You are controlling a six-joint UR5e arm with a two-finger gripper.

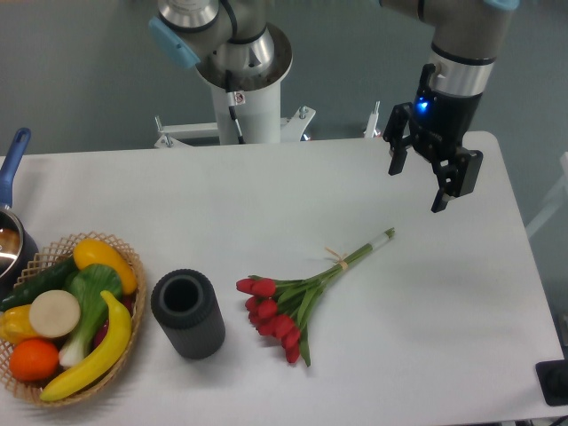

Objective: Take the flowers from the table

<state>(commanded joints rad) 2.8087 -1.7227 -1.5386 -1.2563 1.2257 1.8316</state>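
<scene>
Hovering above the far right part of the table (266, 186), gripper (424, 186) spread wide, holding nothing, fingers pointing down and slightly tilted. Sitting up and to the right of the flowers (297, 297), well apart from them, not touching anything. Flowers lying flat on the white top near centre-front, red heads pointing lower left, green stems running up-right toward the gripper side, pale band wrapping the stems partway along. Standing just left of the blooms, dark cylindrical cup (187, 313), upright, open end up, near but apparently not touching. Sitting further left at the edge, wicker basket (124, 257) filled with fruit and vegetables; peeking in at far left, a pot with blue handle (12, 153). Progress judging: early stage, nothing grasped yet, flowers untouched on the table. Remaining, probably: moving down-left over the stems, lowering, closing on the stem bundle near the band, lifting off.
</scene>
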